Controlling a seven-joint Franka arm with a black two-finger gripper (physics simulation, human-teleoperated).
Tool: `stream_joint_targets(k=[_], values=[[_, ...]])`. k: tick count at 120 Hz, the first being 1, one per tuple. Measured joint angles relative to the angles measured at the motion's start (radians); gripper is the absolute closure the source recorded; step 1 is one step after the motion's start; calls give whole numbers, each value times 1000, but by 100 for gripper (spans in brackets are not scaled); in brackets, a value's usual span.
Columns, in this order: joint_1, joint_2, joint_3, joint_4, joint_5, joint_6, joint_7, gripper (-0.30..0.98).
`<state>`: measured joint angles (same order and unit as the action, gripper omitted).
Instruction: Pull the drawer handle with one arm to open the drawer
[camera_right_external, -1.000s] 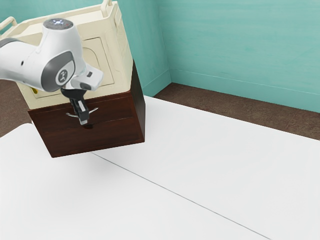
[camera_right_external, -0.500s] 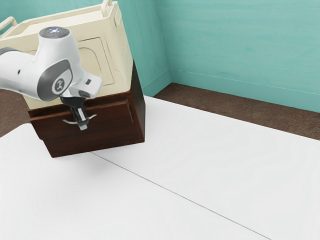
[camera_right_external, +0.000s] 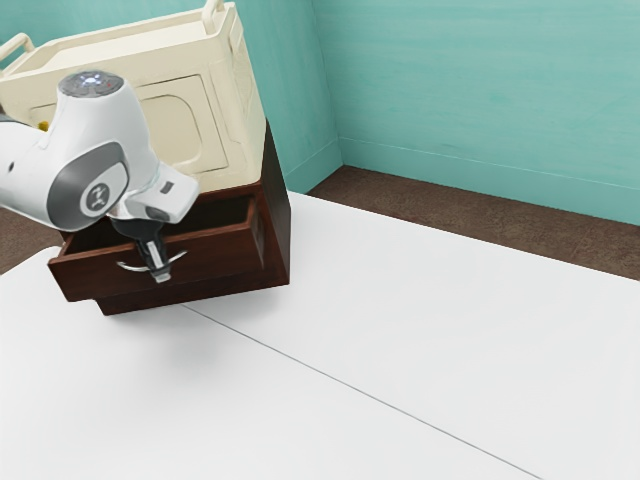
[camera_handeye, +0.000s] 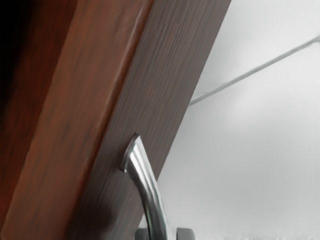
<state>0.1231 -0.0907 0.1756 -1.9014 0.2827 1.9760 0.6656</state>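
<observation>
Robot arm (camera_right_external: 85, 175): one. Gripper (camera_right_external: 160, 274): one. Cabinet (camera_right_external: 279, 225): one. Pulled-out drawer (camera_right_external: 218, 254): one. Metal handle (camera_handeye: 145, 185): one. Cream box (camera_right_external: 240, 130): one, with two carry grips (camera_right_external: 212, 15). White table (camera_right_external: 420, 330): one. Table line (camera_right_external: 330, 376): one. Teal walls (camera_right_external: 480, 90): two. Brown floor (camera_right_external: 430, 210): one.

The drawer (camera_right_external: 215, 253), closed at first, has slid out toward the exterior view's lower left, its handle (camera_right_external: 132, 267) and the gripper (camera_right_external: 161, 274) shifting that way too

The dark red-brown wooden drawer (camera_right_external: 217, 254) stands open. Its curved, silvery metal handle (camera_handeye: 148, 189) juts from the front.
</observation>
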Motion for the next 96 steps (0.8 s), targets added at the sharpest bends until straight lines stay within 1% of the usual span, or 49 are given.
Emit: stream_joint_targets(k=[4, 13, 52, 74, 87, 96], values=[[-3, -14, 1, -15, 0, 2, 0, 80], [-11, -43, 3, -46, 1, 7, 1, 79], [-43, -168, 4, -162, -4, 19, 3, 75], [-66, -213, 5, -214, -2, 27, -1, 72], [-71, -242, 5, -242, -3, 34, -3, 75], [-74, -265, 5, -261, -2, 37, -6, 75]])
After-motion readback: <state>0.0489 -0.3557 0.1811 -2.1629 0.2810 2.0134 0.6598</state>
